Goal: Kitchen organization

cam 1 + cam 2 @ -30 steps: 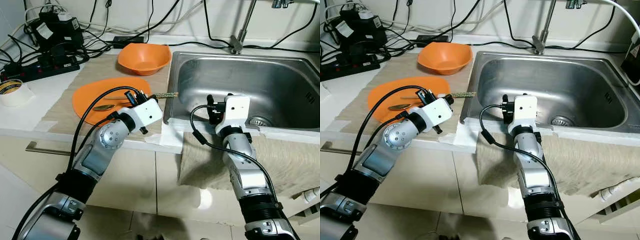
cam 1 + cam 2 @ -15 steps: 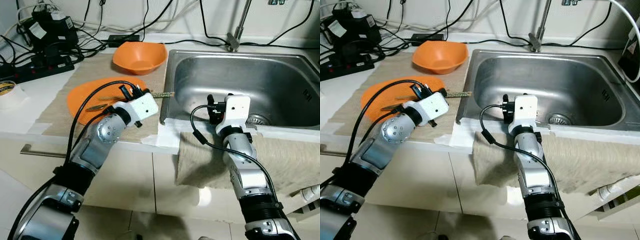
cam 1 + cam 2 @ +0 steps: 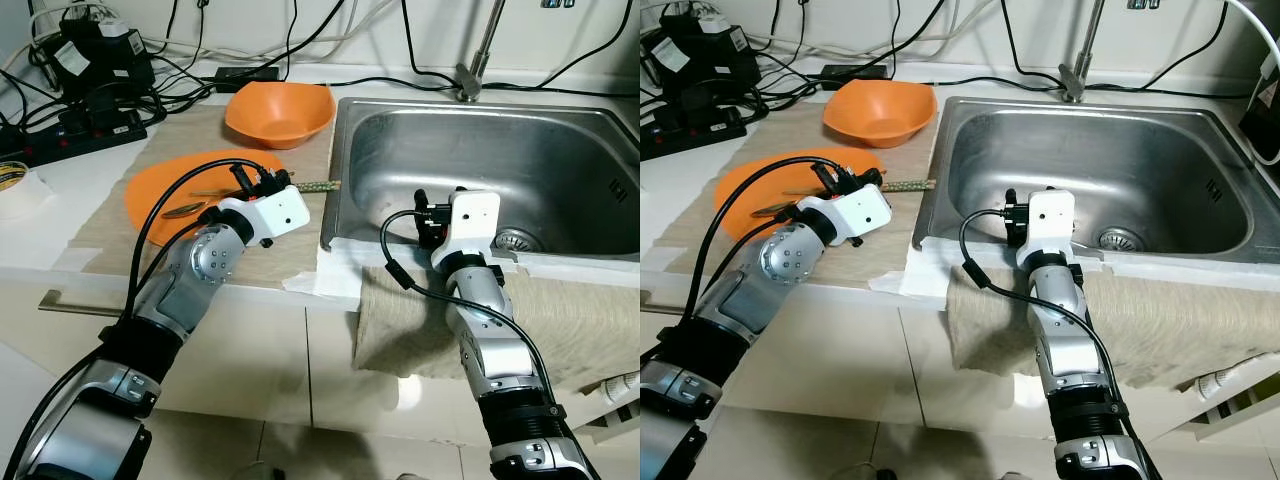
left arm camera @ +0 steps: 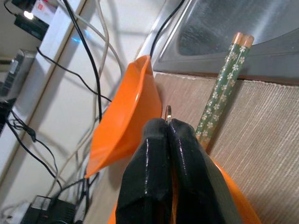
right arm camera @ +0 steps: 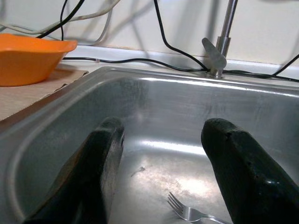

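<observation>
Chopsticks (image 4: 223, 84), thin, stiff, light, likely slippery, lie from orange plate (image 3: 150, 195) toward sink (image 3: 480, 150) rim, best pinched mid-length; left gripper (image 4: 168, 128) clenched over the plate, right gripper (image 5: 161, 154) spread above a fork (image 5: 189, 212) in the sink.

White bench (image 3: 60, 215) with steel sink (image 3: 560, 150) set in on right. Tap (image 3: 478, 60) at far edge. White wall (image 3: 970, 25) behind. White cabinet fronts (image 3: 270, 360) below; glossy pale floor (image 3: 300, 450).
</observation>
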Tool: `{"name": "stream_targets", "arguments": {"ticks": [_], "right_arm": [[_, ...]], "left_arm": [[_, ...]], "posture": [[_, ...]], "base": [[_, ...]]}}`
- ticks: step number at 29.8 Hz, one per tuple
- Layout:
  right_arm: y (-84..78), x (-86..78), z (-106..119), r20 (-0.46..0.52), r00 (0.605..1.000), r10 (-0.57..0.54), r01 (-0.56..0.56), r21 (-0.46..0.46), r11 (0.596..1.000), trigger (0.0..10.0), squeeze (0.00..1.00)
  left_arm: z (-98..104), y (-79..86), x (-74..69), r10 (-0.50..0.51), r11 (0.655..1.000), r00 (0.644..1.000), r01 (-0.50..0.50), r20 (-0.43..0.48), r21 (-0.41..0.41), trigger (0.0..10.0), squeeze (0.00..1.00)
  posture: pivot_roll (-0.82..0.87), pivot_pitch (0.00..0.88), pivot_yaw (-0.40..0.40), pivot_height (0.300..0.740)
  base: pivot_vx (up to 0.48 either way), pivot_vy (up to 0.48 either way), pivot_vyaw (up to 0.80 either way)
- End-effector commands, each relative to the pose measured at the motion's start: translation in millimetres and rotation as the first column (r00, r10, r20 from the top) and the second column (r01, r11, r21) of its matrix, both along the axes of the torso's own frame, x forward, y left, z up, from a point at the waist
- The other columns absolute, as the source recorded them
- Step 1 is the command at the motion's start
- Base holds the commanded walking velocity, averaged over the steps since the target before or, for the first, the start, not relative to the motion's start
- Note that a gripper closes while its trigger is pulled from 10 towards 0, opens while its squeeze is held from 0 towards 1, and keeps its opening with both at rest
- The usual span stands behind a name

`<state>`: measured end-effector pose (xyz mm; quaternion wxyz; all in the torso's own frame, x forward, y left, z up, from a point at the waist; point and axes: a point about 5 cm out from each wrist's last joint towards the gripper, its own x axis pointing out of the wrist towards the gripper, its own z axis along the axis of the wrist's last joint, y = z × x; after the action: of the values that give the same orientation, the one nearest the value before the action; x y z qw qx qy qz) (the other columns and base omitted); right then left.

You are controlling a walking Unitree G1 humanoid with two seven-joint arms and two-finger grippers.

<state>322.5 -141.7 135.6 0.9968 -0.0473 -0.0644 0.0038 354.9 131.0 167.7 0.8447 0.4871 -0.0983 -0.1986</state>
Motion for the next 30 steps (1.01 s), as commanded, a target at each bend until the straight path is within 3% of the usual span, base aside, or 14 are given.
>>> {"name": "stream_targets", "arguments": {"ticks": [1, 7, 15, 18, 27, 30], "right_arm": [[0.6, -0.9, -1, -0.004, 1.000, 0.000, 0.000, -0.007, 1.000, 10.0, 0.00], [0.3, -1.8, -2, -0.006, 1.000, -0.007, 0.007, -0.005, 1.000, 10.0, 0.00], [-1.8, -2.3, -4, -0.010, 1.000, -0.010, 0.010, -0.011, 1.000, 10.0, 0.00], [-2.2, -2.4, -4, -0.012, 1.000, -0.009, 0.008, -0.015, 1.000, 10.0, 0.00], [0.1, -1.5, -6, -0.020, 1.000, 0.002, -0.002, -0.018, 1.000, 10.0, 0.00], [0.9, -1.5, -8, -0.024, 1.000, 0.007, -0.008, -0.019, 1.000, 10.0, 0.00]], "left_arm": [[1, -2.1, 1.9, -0.010, 1.000, 1.000, 0.009, -0.029, -0.018, 0.0, 0.00], [21, -4.2, 7.6, -0.023, 0.999, 0.998, 0.021, 0.051, 0.039, 0.0, 0.00], [19, -2.9, 8.6, -0.012, 0.996, 0.998, 0.006, 0.062, 0.090, 0.0, 0.00], [22, -0.3, 10.6, 0.005, 0.991, 0.994, -0.019, 0.105, 0.134, 0.0, 0.00], [45, 18.3, 21.6, 0.090, 0.963, 0.964, -0.148, 0.251, 0.224, 0.0, 0.00], [58, 32.1, 25.7, 0.127, 0.939, 0.936, -0.220, 0.329, 0.266, 0.0, 0.00]], "posture": [[-0.05, 0.000, 0.051, 0.732], [-0.05, 0.000, 0.062, 0.732], [-0.06, 0.000, 0.059, 0.732], [-0.06, 0.000, 0.057, 0.732], [-0.05, 0.000, 0.052, 0.732], [-0.05, 0.000, 0.048, 0.732]], "base": [[0.000, 0.000, 0.00], [0.000, 0.000, 0.00], [0.000, 0.000, 0.00], [0.000, 0.000, 0.00], [0.000, 0.000, 0.00], [0.000, 0.000, 0.00]]}}
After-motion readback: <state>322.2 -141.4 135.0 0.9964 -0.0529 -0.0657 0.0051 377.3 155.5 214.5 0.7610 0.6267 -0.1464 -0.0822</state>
